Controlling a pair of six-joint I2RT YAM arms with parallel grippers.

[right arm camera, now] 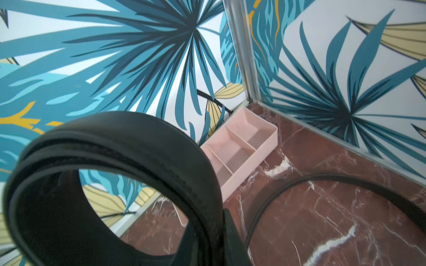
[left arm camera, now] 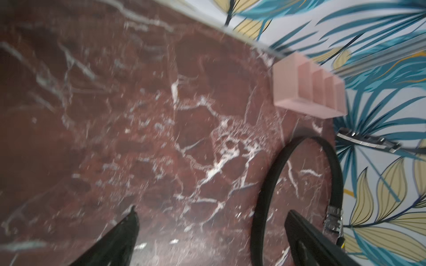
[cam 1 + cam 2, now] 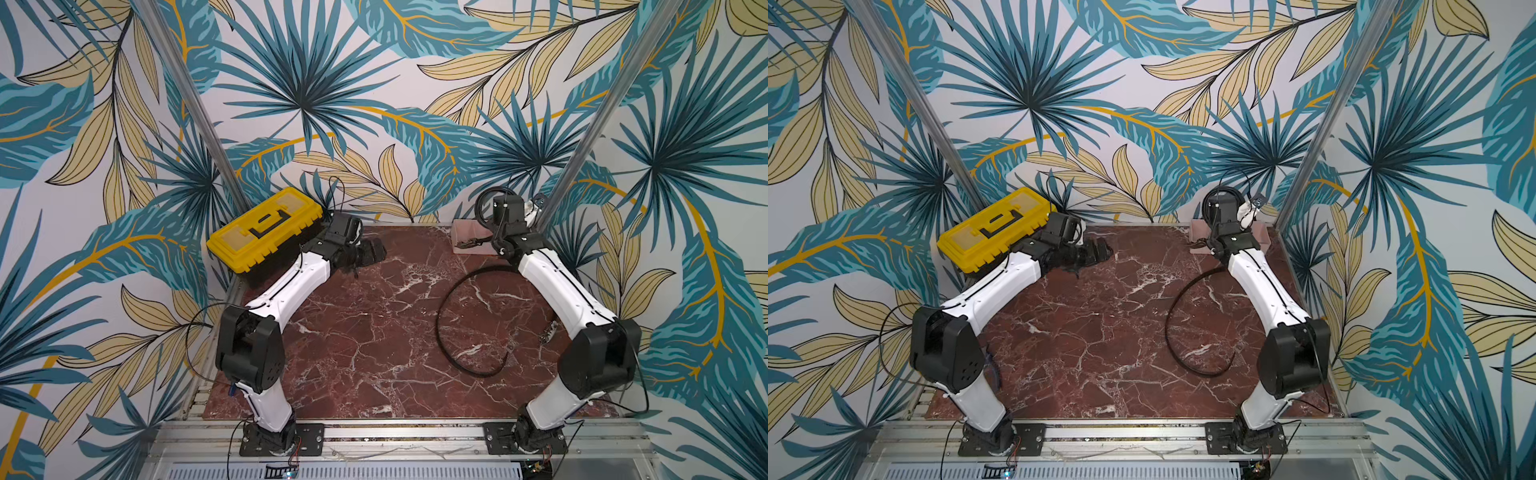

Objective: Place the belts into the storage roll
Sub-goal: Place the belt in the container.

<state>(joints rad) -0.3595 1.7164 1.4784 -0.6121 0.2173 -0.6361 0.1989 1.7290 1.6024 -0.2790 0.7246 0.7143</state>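
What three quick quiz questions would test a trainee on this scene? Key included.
1. Which is nearer the pink tray: the loose belt or the yellow toolbox?
2. True or false: the left gripper grips a belt.
3. The coiled belt is: A) in the tray; B) in the right gripper; C) on the toolbox.
Key: 1 loose belt. 2 false, it is open and empty. 3 B.
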